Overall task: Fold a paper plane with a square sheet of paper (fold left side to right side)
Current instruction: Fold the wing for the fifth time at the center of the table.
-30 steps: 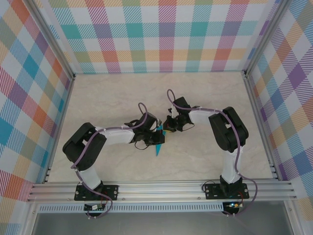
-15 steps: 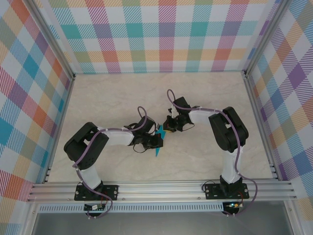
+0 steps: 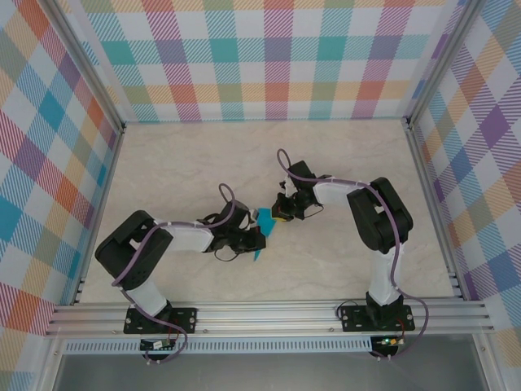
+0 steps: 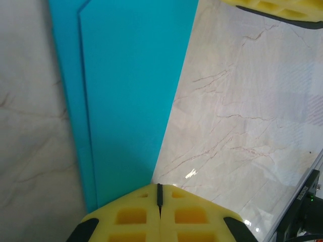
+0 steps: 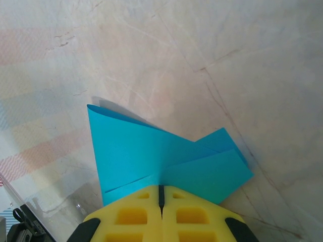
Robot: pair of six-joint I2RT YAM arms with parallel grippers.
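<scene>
Paper plane: the teal-blue paper plane (image 4: 126,91) lies near the middle of the worktop (image 4: 242,126), between the two arms' tips.
Shape from the left wrist: a long, narrow folded strip lying flat, with a second layer showing as a thin border along its left edge.
Shape from the right wrist: layered folds with a crease running toward the fingertips. One flap at the left stands a little off the worktop and casts a shadow, and a smaller folded corner points to the right.
Left gripper: the left gripper (image 4: 159,194) has its jaws closed, the yellow pads meeting along a thin dark seam. Its tips sit at the near end of the strip. Whether they pinch the paper or only press on it cannot be told.
Right gripper: the right gripper (image 5: 161,194) is closed in the same way, with its tips at the edge of the folded layers. Whether the paper is nipped between the pads is unclear.
Spacing: the two grippers are near each other at opposite ends of the paper. A yellow pad (image 4: 272,6) of the right gripper shows at the top right of the left wrist view.
Arms: from above, both arms reach inward from their bases at the near edge.
Surroundings: the worktop is pale and marbled, with plaid walls (image 3: 277,57) on three sides.
</scene>
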